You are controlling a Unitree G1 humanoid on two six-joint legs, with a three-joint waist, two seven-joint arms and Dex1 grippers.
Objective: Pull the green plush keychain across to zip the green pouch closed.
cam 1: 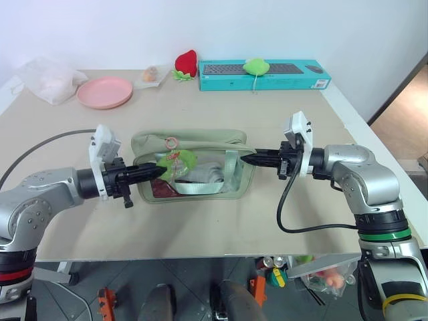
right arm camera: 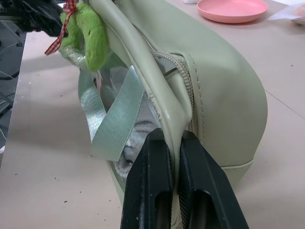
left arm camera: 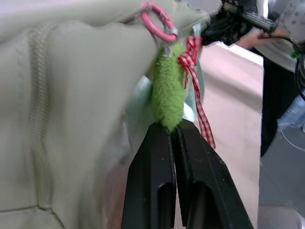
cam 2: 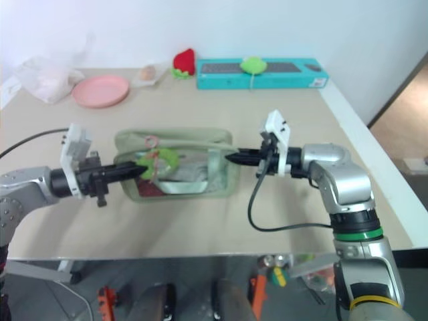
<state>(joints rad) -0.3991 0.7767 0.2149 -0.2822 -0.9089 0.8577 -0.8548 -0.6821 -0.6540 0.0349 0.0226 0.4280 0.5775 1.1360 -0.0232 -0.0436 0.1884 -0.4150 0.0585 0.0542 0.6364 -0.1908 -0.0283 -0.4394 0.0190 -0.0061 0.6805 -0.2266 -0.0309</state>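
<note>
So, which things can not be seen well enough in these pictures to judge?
- Zipper slider: in the head views the green plush keychain covers it.
- Contents of the green pouch: mostly hidden behind its strap and glare.
- Fabric between the right gripper fingers: the fingers hide how much.
- Left gripper: grip depth hidden by plush.

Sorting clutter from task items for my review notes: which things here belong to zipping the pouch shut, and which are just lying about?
In the job:
- green pouch
- green plush keychain, pinched by the left gripper
- right gripper, shut on the pouch's end

Lying about:
- pink plate
- red strawberry plush
- teal keyboard box, with a lime-green plush on it
- clear bag
</note>
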